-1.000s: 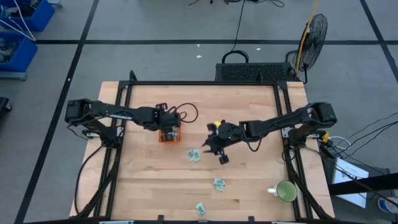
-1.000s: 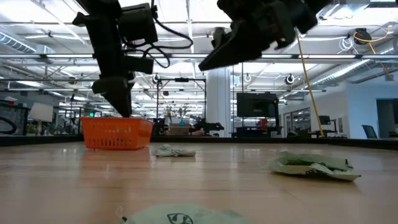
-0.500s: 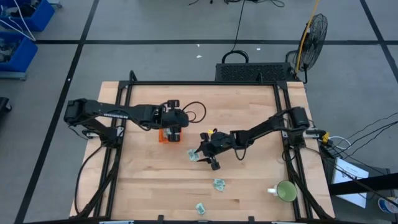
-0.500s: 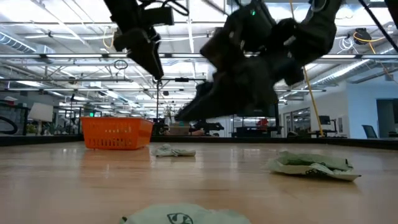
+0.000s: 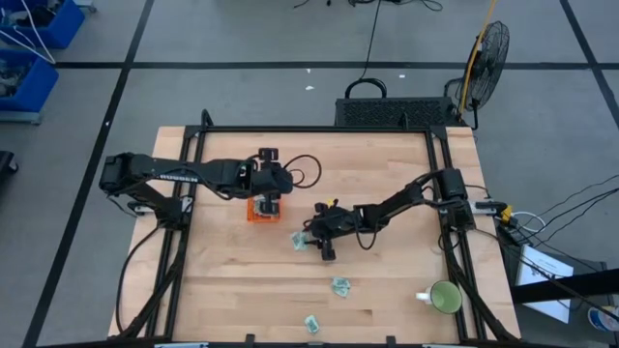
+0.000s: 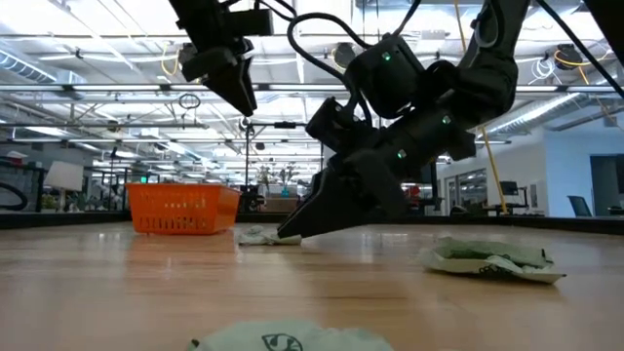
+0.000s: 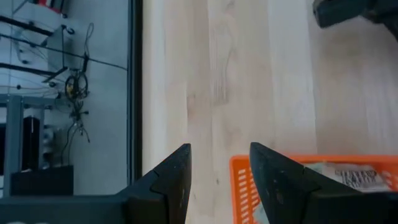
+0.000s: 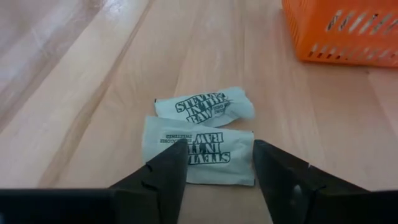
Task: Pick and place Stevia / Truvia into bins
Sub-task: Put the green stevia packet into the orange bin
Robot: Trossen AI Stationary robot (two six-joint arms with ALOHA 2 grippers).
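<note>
Paper, thin and nearly weightless — the small flat pale green and white Stevia sachets (image 8: pixel 199 148) should handle as soft, easily crumpled things that may slide on the smooth wooden desk (image 5: pixel 387 290), so a pinch across the short width of the nearer sachet, fingers pressed down to the wood on either side, looks the surest hold. Two of them lie touching just ahead of the right gripper (image 8: pixel 214 163), each printed with dark lettering, one a little creased; its fingers stand spread apart, empty, straddling the near sachet low over the desk's middle. Other sachets (image 5: pixel 340 286) lie apart toward the near edge, crumpled. To the left, the shallow bright orange plastic bin (image 5: pixel 261 211) already holds at least one sachet (image 7: pixel 348 176). The left gripper (image 7: pixel 219 177) hangs over the bin's rim, fingers parted and holding nothing — it seems to have no load to place.
</note>
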